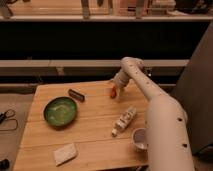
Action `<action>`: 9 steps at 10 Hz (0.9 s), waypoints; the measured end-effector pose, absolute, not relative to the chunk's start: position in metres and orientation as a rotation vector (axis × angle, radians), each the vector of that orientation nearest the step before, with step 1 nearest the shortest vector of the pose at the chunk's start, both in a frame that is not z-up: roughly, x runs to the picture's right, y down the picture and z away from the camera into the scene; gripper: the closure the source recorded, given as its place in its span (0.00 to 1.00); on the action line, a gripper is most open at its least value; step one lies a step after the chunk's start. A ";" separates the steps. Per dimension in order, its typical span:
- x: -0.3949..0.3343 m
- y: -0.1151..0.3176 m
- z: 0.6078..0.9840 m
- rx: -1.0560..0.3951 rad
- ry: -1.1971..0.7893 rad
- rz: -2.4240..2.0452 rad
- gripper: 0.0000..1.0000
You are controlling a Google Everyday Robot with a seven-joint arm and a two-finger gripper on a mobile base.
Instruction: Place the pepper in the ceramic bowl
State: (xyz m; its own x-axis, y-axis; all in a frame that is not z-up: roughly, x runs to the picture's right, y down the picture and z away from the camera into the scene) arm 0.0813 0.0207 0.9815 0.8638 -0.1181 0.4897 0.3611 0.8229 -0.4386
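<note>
The small orange-red pepper (pixel 113 92) sits at the far right part of the wooden table (pixel 95 135), right at the tip of my gripper (pixel 115 90). My white arm reaches from the lower right over the table to it. The green ceramic bowl (pixel 60 111) with a dark rim stands on the left side of the table, well apart from the pepper and empty.
A small dark bar (pixel 76 94) lies behind the bowl. A white bottle (pixel 125 120) lies on its side right of centre. A white cup (pixel 140 138) stands at the front right. A pale sponge-like block (pixel 65 153) lies at the front left.
</note>
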 end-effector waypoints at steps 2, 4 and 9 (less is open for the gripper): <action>0.085 0.021 0.982 -0.552 -0.456 -0.259 0.20; 0.085 0.024 0.984 -0.558 -0.451 -0.258 0.20; 0.082 0.025 0.987 -0.580 -0.432 -0.254 0.20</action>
